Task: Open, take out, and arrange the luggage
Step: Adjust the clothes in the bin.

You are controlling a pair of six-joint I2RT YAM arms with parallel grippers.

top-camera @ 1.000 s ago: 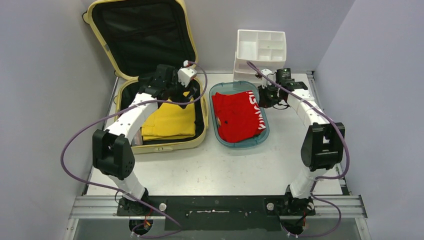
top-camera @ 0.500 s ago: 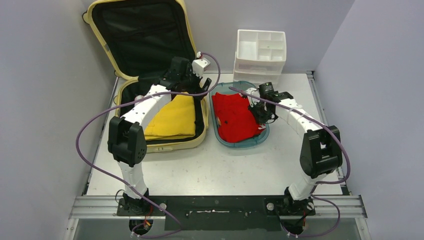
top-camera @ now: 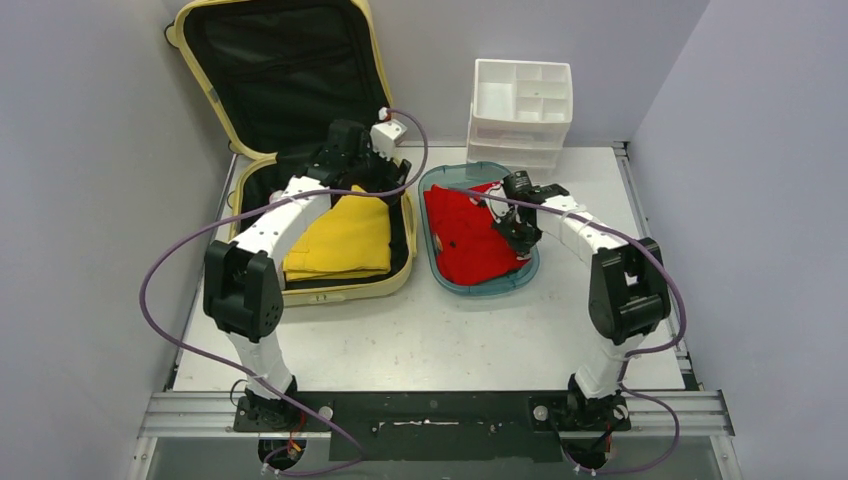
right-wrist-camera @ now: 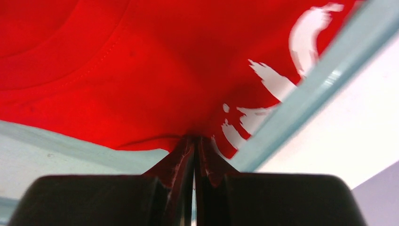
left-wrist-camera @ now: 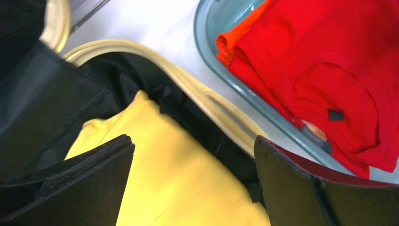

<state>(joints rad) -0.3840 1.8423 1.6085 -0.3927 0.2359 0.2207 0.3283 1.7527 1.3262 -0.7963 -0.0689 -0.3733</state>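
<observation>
The luggage (top-camera: pixel 340 290) lies open at the back left, its lid up against the wall and showing black lining. A folded yellow shirt (top-camera: pixel 345 240) rests in its base. My left gripper (top-camera: pixel 380 178) hovers open over the base's far right corner; the left wrist view has the yellow shirt (left-wrist-camera: pixel 179 179) between the wide-apart fingers and the luggage rim (left-wrist-camera: pixel 207 101) just beyond. A red shirt (top-camera: pixel 470 240) lies in the teal tray (top-camera: pixel 480 287). My right gripper (top-camera: pixel 520 228) is over the tray, shut on the red shirt's edge (right-wrist-camera: pixel 141 70) near its white print.
A white drawer organiser (top-camera: pixel 520 100) stands at the back, right behind the tray. The tray sits close beside the luggage's right side. Purple cables loop off both arms. Grey walls close in the table on the left, back and right.
The right gripper has moved down and toward the front, onto the red shirt. The left gripper swung right, then eased back a little over the luggage's far right corner.
</observation>
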